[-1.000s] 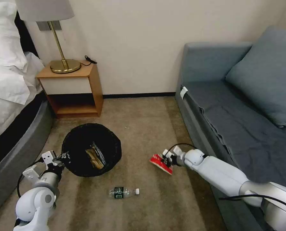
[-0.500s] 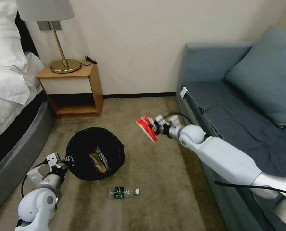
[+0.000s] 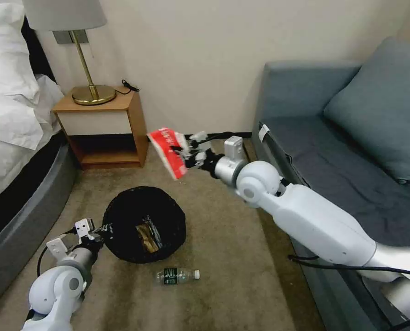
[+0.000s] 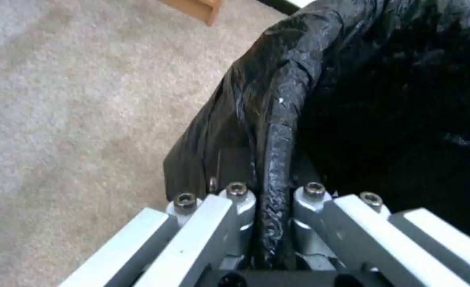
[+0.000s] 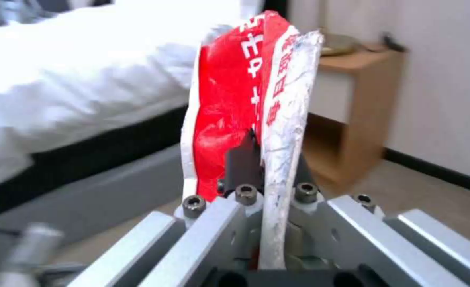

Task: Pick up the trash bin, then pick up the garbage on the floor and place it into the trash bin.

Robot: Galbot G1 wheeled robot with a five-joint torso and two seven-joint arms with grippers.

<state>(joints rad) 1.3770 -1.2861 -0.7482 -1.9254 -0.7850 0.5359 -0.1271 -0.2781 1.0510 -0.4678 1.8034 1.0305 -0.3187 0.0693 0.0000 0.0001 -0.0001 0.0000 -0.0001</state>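
The right arm (image 3: 306, 220) reaches forward and to the left across the carpet (image 3: 223, 239), its wrist raised well clear of the floor. The right gripper (image 3: 186, 149) is clamped on the red-and-white snack packet (image 3: 168, 151), which hangs tilted from the fingers, up in the air. In the right wrist view the packet (image 5: 245, 111) stands pinched between the 2 closed fingers (image 5: 245, 195), its crumpled edge standing up beyond them.

The packet hangs above and a little beyond the trash bin (image 3: 145, 223), apart from it, with the nightstand (image 3: 106, 128) behind.

The left arm (image 3: 57, 289) is bent low near the bed (image 3: 11, 138), forearm pointing toward the bin. The left gripper (image 3: 96, 232) grips the bin's left rim, and in the left wrist view the black bag-covered rim (image 4: 277, 159) runs straight between the 2 fingers (image 4: 235, 199), which are closed narrowly on it.

Inside the bin, just beyond the left gripper, lie brown pieces of litter (image 3: 147, 236). The small plastic bottle (image 3: 177, 276) lies on its side on the carpet just in front of the bin, well below the right gripper and apart from both grippers.
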